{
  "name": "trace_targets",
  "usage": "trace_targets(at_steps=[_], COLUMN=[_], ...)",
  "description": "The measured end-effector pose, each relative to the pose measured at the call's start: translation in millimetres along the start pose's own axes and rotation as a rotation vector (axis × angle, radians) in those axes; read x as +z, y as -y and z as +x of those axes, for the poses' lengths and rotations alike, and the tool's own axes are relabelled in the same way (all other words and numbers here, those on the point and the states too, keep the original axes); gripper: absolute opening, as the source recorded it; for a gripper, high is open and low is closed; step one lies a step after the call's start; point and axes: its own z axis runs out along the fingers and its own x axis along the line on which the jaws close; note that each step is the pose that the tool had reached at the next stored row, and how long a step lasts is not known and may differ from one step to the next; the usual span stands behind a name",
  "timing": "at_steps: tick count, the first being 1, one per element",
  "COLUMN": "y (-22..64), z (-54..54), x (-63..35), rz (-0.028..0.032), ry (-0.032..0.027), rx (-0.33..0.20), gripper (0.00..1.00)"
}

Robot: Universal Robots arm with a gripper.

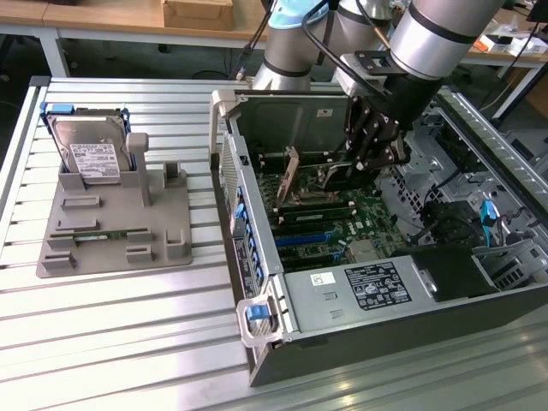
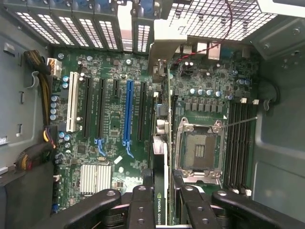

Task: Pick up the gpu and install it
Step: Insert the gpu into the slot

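Inspected with the gripper [image 1: 378,145] down inside the open computer case [image 1: 385,355]. Found clamped narrow on the graphics card [image 2: 160,162], gripping both flat faces near one end, with the silver bracket [image 2: 164,43] at the far end, by the rear grille [image 2: 95,28].

Held edge-on over the motherboard [image 2: 109,124], parallel to the blue slot [image 2: 127,109] but offset from it, on the side of the processor socket [image 2: 198,152]. Not yet seated.

Judged at risk of landing off target. If lowered from this offset, likely to strike the black slot [image 2: 142,109] just beside the blue slot, or the small parts near it. Also liable to catch by the bracket on the grille beyond the blue slot's end, twisting the card in the grip. Worth watching the red wire [image 2: 209,48] near the bracket for pinching.
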Motion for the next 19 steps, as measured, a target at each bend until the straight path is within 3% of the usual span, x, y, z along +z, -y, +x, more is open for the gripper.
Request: trace_targets(at_steps=[11, 19], y=[0.1, -2.8], z=[1.5, 8.3], x=[7.9, 15.0], rz=[0.0000, 0.0005], ry=[-0.0001, 0.0003], rx=[0.000, 0.005], gripper=[0.26, 0.26])
